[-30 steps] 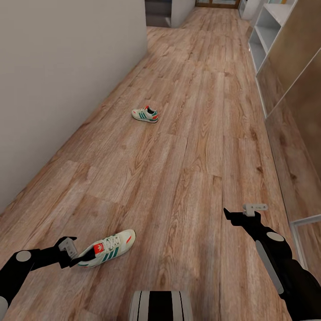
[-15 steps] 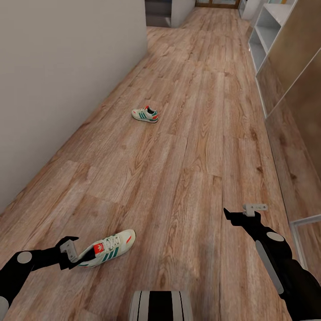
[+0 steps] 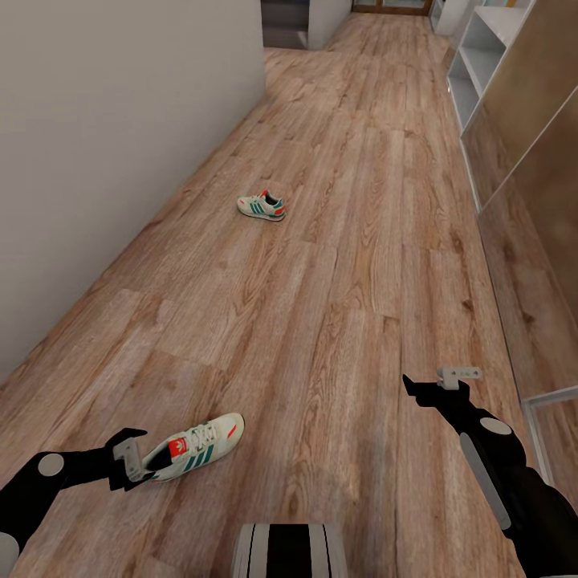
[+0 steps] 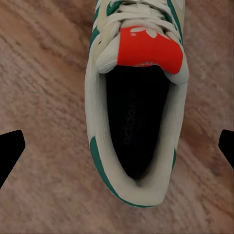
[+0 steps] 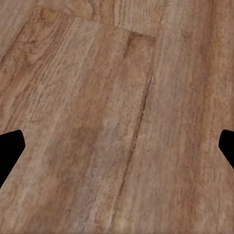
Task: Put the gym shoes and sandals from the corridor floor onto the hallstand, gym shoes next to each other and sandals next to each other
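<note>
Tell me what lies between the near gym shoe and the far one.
Only bare corridor floor in the head view: nothing between the near gym shoe and the far gym shoe.

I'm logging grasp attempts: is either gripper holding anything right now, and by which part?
Nothing is held. The left gripper is open, its fingertips wide on either side of the near gym shoe's heel, apart from it. The right gripper is open over bare corridor floor.

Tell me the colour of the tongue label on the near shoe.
Red on the near shoe, clearest in the left wrist view.
</note>
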Motion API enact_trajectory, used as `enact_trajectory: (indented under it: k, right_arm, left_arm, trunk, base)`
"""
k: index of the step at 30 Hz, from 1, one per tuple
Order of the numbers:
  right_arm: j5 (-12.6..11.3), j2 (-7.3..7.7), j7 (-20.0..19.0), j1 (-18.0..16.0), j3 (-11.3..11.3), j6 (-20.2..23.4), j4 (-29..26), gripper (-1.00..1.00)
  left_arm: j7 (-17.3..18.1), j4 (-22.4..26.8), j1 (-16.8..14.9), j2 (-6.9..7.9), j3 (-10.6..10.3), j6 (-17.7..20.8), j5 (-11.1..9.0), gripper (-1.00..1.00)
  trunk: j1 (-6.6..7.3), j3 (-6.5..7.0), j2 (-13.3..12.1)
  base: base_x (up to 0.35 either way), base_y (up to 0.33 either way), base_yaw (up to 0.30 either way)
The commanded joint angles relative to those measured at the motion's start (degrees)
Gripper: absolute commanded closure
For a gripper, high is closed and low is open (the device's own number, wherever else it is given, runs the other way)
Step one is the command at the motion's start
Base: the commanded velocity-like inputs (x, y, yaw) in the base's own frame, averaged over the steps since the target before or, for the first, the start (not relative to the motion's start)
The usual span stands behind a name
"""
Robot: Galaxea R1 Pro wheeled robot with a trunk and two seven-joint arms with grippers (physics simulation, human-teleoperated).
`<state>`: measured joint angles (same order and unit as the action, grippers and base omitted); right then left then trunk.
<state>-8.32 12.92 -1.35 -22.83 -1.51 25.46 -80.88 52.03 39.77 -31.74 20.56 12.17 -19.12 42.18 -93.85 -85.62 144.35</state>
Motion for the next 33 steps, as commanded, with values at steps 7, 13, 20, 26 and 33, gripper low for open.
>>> enact_trajectory:
  k: [7, 13, 20, 26, 33]
  right_arm:
    - [-0.4, 0.00, -0.1, 0.0, -0.1, 0.3, -0.1, -1.00]
    - [-0.4, 0.00, -0.1, 0.0, -0.1, 0.3, -0.1, -1.00]
    - [-0.4, 0.00, -0.1, 0.0, -0.1, 0.3, -0.1, -1.00]
    - [-0.4, 0.00, -0.1, 0.0, -0.1, 0.3, -0.1, -1.00]
    - [-0.4, 0.00, -0.1, 0.0, -0.1, 0.3, -0.1, -1.00]
  left_arm:
    - [0.4, 0.0, 0.0, 0.06, -0.1, -0.3, 0.5, -1.00]
    - [0.6, -0.3, -0.1, 0.17, 0.2, -0.2, 0.4, -1.00]
    - [0.8, -0.9, -0.1, 0.50, 0.6, 0.2, 0.0, -1.00]
    - [0.8, -1.5, -0.1, 0.52, 0.6, 0.5, -0.1, -1.00]
    - [0.6, -3.6, -0.1, 0.39, 0.5, 0.5, -0.1, -1.00]
  trunk:
    - [0.01, -0.04, 0.0]
    - [0.01, -0.04, 0.0]
    - [0.01, -0.04, 0.0]
    - [0.01, -0.04, 0.0]
    - [0.01, -0.04, 0.0]
  base:
    - [0.000, 0.000, 0.000]
    - [0.000, 0.000, 0.000]
    - [0.000, 0.000, 0.000]
    - [0.000, 0.000, 0.000]
    - [0.000, 0.000, 0.000]
